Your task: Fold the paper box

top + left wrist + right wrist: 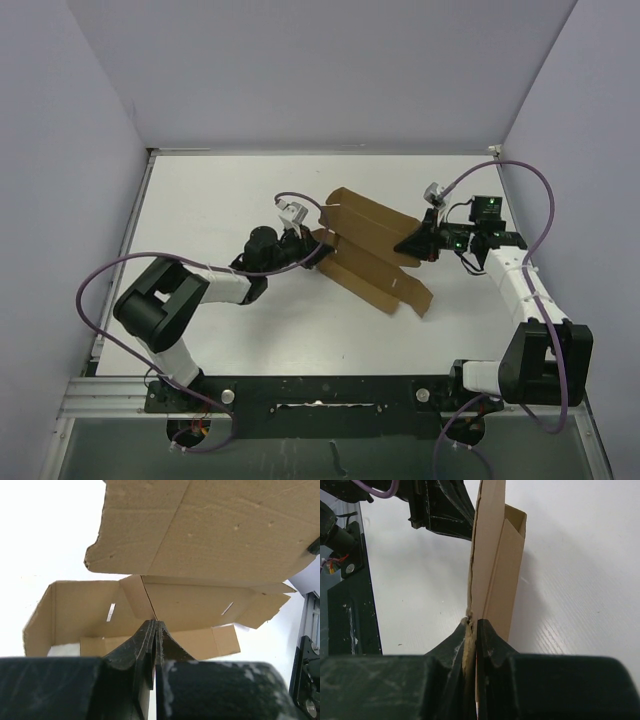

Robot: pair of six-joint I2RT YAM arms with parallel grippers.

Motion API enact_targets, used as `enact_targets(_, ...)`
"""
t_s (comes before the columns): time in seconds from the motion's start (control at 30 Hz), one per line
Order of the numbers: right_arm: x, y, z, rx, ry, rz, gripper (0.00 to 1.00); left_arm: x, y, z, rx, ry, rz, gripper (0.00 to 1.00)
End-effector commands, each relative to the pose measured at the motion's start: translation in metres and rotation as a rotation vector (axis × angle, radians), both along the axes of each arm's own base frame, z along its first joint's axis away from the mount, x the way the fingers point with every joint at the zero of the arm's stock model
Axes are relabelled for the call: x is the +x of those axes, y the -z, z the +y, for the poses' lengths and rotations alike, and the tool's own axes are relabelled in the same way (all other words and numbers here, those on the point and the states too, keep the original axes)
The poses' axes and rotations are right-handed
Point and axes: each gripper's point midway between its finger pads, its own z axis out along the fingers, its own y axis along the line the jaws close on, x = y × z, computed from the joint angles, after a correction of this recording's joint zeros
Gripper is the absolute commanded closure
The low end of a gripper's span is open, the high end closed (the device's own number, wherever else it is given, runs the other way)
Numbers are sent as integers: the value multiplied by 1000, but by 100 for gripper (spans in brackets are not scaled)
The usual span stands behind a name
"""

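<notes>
Left end effector (312, 243), overhead: pressed together at the west edge of the paper box (372, 250), apparently nipping a flap.
Right end effector (412, 244), overhead: pinched on the box's east edge, facing its partner across the cardboard.
Box, overhead: was held half-opened above the white desk (220, 200), between both arms; its long axis ran from far-left to near-right.
Left wrist view: fingers (142, 645) met where a crease ran in; open panels and slotted flaps lay straight ahead, one wide panel overhead.
Right wrist view: fingers (492, 640) clamped a panel seen edge-on, standing upright and stretching away.
Nearer arm: neither, since each held its own side.
</notes>
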Motion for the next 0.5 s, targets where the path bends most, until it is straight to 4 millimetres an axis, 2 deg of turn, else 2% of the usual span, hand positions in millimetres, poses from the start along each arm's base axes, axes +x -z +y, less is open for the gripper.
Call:
enact_targets(0.0, 1, -2, 2, -9, -12, -7, 100, 16, -33, -12, -68, 10, -109, 100)
enact_targets(0.27, 0, 3, 1, -35, -24, -9, 100, 13, -15, -2, -34, 13, -48, 100)
enact_targets(0.37, 0, 5, 0, -52, -22, -17, 100, 9, -16, 3, -30, 11, -42, 100)
enact_targets(0.47, 2, 4, -2, -70, -9, -29, 100, 2, -26, 9, -30, 9, -49, 100)
